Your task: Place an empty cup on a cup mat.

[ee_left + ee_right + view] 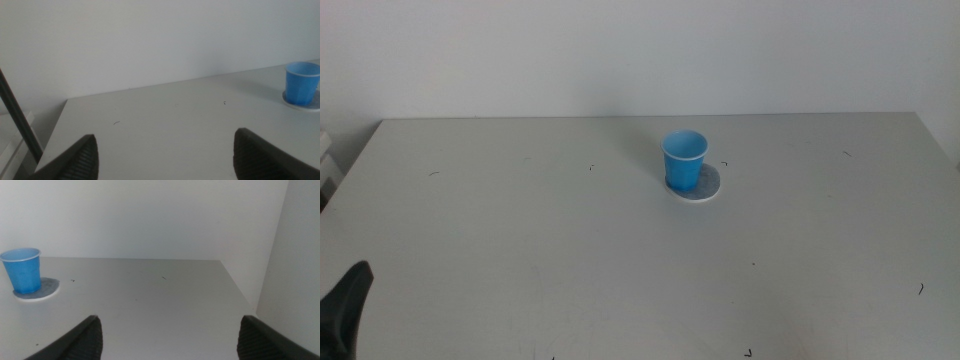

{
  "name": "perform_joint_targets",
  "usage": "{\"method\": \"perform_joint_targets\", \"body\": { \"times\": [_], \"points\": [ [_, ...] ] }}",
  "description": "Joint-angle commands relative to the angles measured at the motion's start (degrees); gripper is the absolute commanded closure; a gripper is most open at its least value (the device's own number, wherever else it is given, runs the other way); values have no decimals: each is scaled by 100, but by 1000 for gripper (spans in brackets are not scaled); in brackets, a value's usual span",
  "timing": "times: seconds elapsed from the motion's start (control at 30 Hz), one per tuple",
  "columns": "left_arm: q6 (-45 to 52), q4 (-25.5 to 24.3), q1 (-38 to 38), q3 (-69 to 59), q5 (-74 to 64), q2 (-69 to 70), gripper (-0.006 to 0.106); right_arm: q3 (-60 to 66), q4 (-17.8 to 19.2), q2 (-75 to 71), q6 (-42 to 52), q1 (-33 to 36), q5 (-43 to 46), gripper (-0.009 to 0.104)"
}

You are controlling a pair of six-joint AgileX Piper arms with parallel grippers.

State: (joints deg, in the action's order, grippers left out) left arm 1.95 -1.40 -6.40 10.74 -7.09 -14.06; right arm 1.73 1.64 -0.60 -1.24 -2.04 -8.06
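The blue cup (684,158) stands upright on the grey cup mat (707,188), right of the table's middle and toward the back. It sits off-centre, so the mat shows on its right. No gripper touches it. The left wrist view shows the cup (301,82) on the mat (315,104) far off, and so does the right wrist view, cup (22,271) on mat (47,287). My left gripper (165,135) is open and empty; it shows in the middle view (345,310) at the bottom left corner. My right gripper (169,317) is open and empty, out of the middle view.
The grey table (520,250) carries only a few small dark marks. A white wall runs behind its far edge. The table's right edge (240,295) shows in the right wrist view, and its left edge (55,130) in the left wrist view.
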Motion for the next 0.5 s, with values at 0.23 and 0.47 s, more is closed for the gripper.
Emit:
{"method": "perform_joint_targets", "body": {
  "times": [0.23, 0.47],
  "points": [
    [-56, 66, 22, -827, 499, 1029, 9, -48, 79, -149, 29, 3, 428, 1],
    [-56, 66, 22, -1186, 506, 1570, 9, -48, 79, -149, 29, 3, 428, 1]
  ]
}}
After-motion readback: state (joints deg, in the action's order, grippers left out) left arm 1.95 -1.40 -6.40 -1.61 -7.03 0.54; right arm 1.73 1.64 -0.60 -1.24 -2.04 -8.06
